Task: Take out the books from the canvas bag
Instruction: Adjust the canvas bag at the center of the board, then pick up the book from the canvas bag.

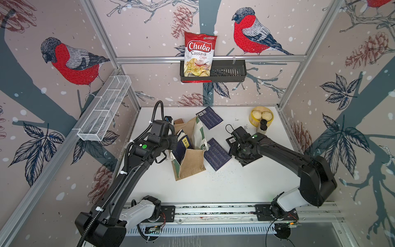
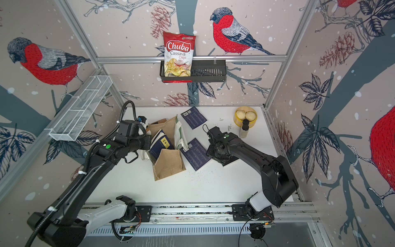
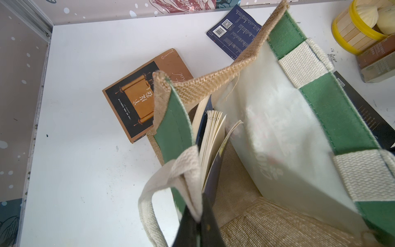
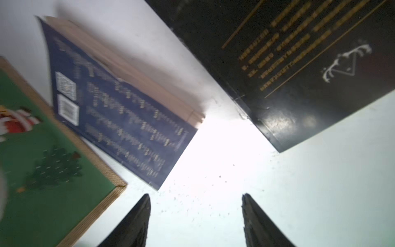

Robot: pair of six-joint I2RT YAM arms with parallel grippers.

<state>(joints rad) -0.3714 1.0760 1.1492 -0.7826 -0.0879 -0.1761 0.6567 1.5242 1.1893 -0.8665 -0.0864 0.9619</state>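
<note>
Our left gripper (image 3: 195, 224) clenches, it seems, the canvas bag (image 1: 191, 165) by its handle (image 3: 183, 169); the right gripper (image 4: 195, 196) is released and empty; next we must reach the books (image 3: 211, 136) inside.

Navy books (image 1: 217, 154) beside canvas bag (image 1: 192, 164)

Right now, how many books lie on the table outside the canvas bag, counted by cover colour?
Navy books: 2
Black book: 1
Brown book: 1
Total: 4
</note>
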